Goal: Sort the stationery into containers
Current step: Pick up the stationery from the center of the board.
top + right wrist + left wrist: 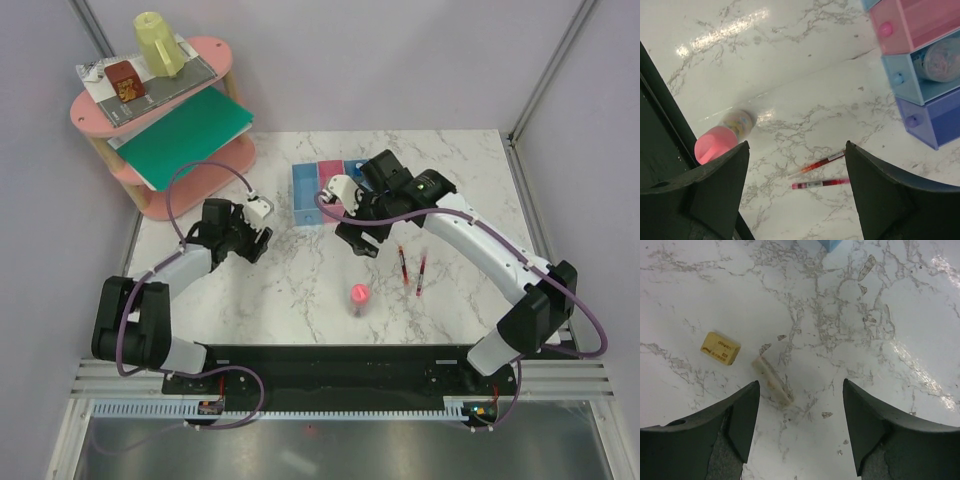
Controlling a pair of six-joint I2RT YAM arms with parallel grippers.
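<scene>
Your left gripper (pixel 800 386) hangs with its jaws apart and empty over two small blocks left of centre on the tabletop (pixel 300 290), short of the containers (pixel 318 192) toward the far edge. The pale block (pixel 771 380) lies just within the jaws' span and the tan block (pixel 720 347) lies outside it. Judge both light, stiff and rubbery, and take the pale one across its narrow width, low down, lest it pivot. Your right gripper (pixel 796 146) is likewise spread and empty above the pink-capped tube (pixel 722 137) and two red pens (pixel 819 165), which look thin, smooth and liable to roll.
</scene>
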